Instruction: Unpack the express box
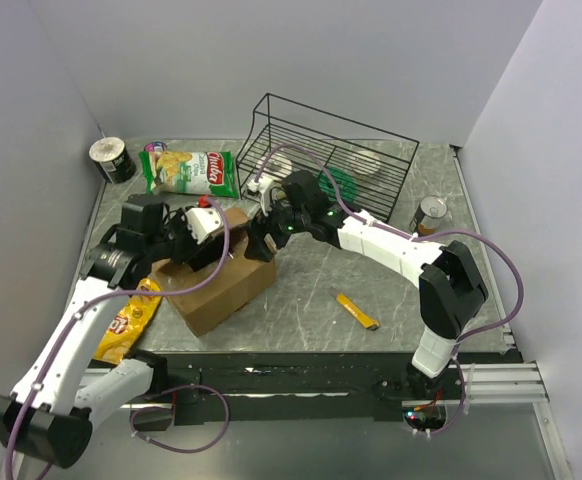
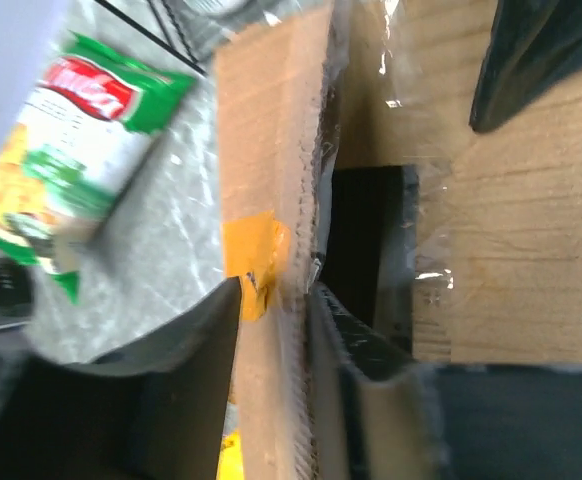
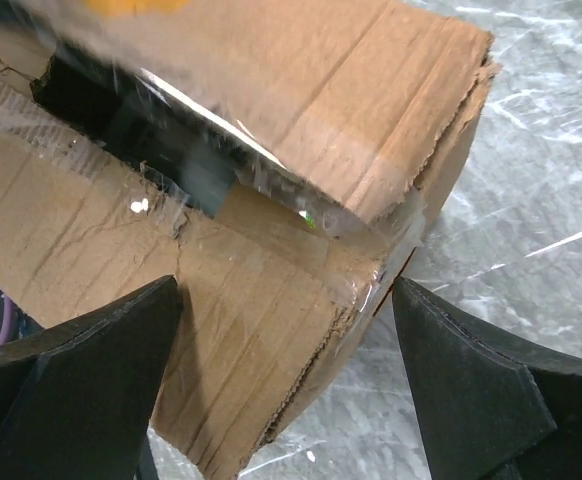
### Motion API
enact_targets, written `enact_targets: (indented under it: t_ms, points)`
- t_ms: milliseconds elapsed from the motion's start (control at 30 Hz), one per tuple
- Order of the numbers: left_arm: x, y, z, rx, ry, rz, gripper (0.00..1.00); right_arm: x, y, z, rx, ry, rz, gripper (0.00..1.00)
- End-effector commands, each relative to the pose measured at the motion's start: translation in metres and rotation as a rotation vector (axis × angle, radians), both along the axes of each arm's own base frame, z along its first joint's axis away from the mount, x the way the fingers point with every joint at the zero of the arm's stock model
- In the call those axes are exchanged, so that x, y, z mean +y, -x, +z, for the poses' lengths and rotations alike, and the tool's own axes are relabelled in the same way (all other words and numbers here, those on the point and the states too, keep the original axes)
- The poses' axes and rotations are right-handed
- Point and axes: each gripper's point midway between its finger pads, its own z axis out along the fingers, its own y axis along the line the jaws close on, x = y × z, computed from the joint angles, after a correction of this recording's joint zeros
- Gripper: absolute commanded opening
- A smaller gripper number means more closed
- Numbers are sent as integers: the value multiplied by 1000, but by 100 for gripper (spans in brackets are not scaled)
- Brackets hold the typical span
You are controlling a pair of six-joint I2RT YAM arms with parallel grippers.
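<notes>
The express box [image 1: 221, 285] is a brown cardboard box left of the table's middle, its taped flaps partly parted over a dark gap. My left gripper [image 1: 203, 232] is closing on the edge of one upright flap [image 2: 271, 200], which carries a patch of yellow tape [image 2: 253, 255]; its fingers [image 2: 186, 385] straddle that flap. My right gripper [image 1: 261, 237] is open over the box's far right corner [image 3: 301, 330]. Its two fingertips [image 3: 121, 350] straddle the corner without touching it. What is inside the box is hidden.
A black wire basket [image 1: 331, 160] stands at the back. A green and white chip bag [image 1: 189, 172] and a tin [image 1: 113, 158] lie at the back left. A can [image 1: 431, 213] is at the right, a yellow box cutter [image 1: 356, 310] near the front, a yellow snack bag [image 1: 129, 322] left of the box.
</notes>
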Motion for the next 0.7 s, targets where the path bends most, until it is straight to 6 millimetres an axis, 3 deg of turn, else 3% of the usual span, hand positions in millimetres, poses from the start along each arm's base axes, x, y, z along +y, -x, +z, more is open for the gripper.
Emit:
enact_targets:
  t_ms: [0,200,300,367,433,533,667]
  points:
    - [4,-18,48,-214,18,29,29,-8,12,-21,58,44,21,93]
    - [0,-25,33,-135,34,48,4,-14,16,-28,55,66,33,93]
    - [-7,-29,29,-72,86,55,1,-17,10,-12,-5,60,31,93]
    - [-14,-28,31,-14,125,49,1,-27,-2,21,-105,19,34,94]
    - [-29,-19,37,52,179,-9,1,-32,0,68,-232,-56,121,95]
    - [-48,-13,44,128,271,-61,1,-41,11,118,-409,-146,252,95]
    - [-65,-11,52,189,358,-102,1,-42,32,128,-486,-160,389,95]
